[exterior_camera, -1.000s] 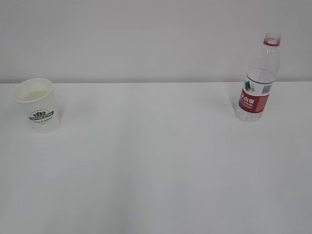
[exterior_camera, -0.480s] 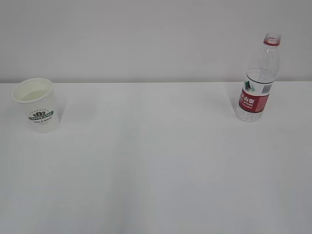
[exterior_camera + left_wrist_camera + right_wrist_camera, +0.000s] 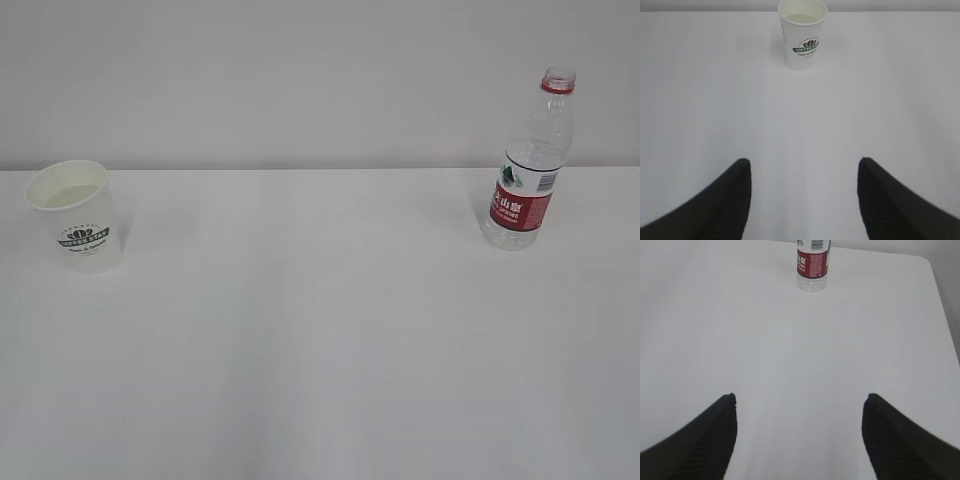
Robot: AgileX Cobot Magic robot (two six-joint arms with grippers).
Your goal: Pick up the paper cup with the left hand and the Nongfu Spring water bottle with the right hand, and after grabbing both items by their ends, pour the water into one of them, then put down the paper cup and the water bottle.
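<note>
The paper cup [image 3: 76,214] stands upright near the tabletop's [image 3: 320,340] left edge; the uncapped Nongfu Spring water bottle [image 3: 529,162] stands upright toward its far right.

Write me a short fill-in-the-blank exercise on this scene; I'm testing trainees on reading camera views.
1. The paper cup stands upright on the ____ side of the exterior view.
2. The label on the water bottle is mainly ____.
3. The bottle's neck carries no ____.
4. The left gripper and right gripper both hold ____.

Missing words: left; red; cap; nothing

White table [image 3: 320,340] held a paper cup [image 3: 77,215] upright far left and a water bottle [image 3: 528,165] upright far right, well apart.
</note>
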